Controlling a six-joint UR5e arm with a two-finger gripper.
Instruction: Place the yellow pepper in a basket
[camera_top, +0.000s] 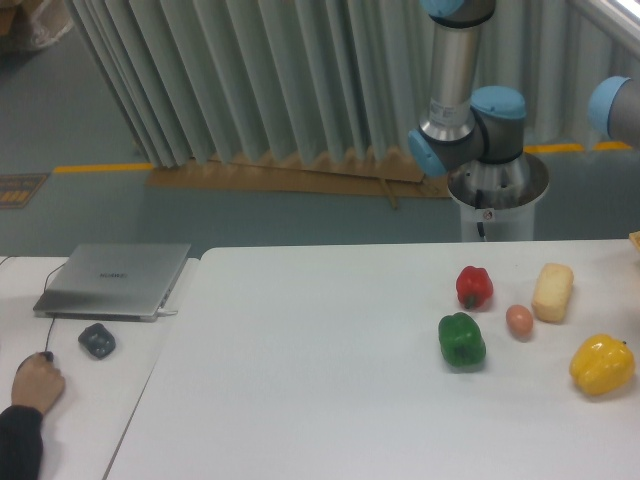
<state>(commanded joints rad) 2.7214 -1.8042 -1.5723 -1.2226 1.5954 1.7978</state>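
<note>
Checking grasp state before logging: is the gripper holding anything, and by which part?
Cannot be told: the gripper is out of frame, only arm joints show. The yellow pepper lies free on the table, nothing touching it.

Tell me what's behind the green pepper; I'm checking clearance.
Behind the green pepper stands a red pepper, apart from it. The table patch directly behind its base is hidden.

I log: pale grey pleated curtain (260, 80) at rear; below it, brown cardboard strip (290, 178) on grey-green floor (90, 120); yellow floor line (95, 167) left of the curtain; white table (330, 380) nearest me.
</note>
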